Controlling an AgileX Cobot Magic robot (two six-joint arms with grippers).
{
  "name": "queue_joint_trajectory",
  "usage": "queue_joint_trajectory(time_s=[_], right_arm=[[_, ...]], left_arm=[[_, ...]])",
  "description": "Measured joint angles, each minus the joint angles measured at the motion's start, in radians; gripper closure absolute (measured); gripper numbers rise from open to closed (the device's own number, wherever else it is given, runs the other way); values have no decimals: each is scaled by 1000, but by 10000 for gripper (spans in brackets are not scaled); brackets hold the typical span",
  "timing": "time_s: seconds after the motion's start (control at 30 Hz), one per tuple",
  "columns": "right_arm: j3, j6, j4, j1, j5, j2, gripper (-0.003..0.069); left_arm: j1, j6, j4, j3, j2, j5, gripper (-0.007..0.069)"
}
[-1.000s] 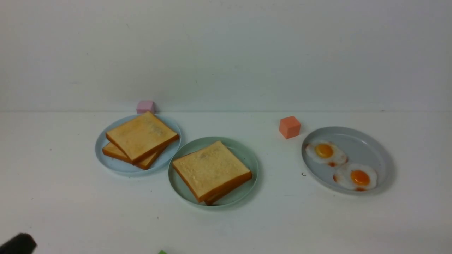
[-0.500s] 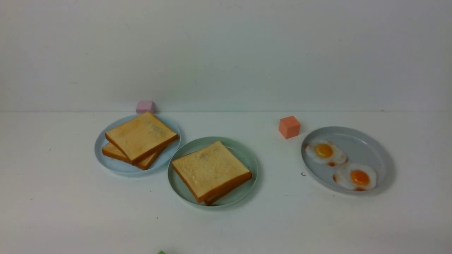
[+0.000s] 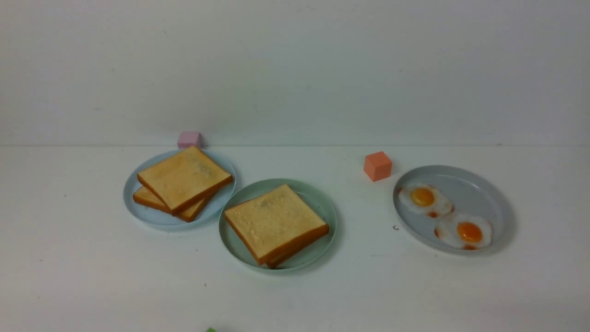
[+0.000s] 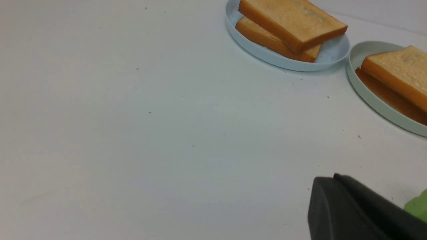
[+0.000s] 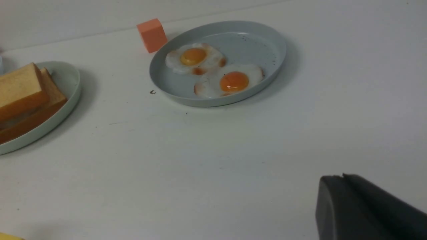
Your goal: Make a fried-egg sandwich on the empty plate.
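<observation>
Left tool apparently closed, holding nothing

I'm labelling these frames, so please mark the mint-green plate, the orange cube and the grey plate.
Round mint-green plate [image 3: 318,196], front view: bare far rim.
Small orange cube [image 3: 377,166], front view: front face.
Large round grey plate [image 5: 253,38], right wrist view: bare floor.

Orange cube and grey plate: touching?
Apart. The front view shows bare table between the orange cube and the grey plate; the right wrist view hides that gap.
</observation>
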Motion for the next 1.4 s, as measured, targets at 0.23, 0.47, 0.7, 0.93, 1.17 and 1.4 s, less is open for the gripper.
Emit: queue_joint_trajectory(time_s=[0.23, 0.47, 0.7, 0.93, 1.17, 1.4], right_arm=[[0, 0, 0, 0, 0, 0, 610], [0, 0, 0, 0, 0, 0, 599], [0, 0, 0, 0, 0, 0, 588], [0, 0, 0, 0, 0, 0, 578], [0, 0, 0, 0, 0, 0, 569], [0, 0, 0, 0, 0, 0, 559]], left_arm=[[0, 0, -1, 0, 0, 0, 638], [0, 0, -1, 0, 0, 0, 638], [0, 0, -1, 0, 0, 0, 634], [0, 0, -1, 0, 0, 0, 628], [0, 0, -1, 0, 0, 0, 625], [0, 0, -1, 0, 0, 0, 624]])
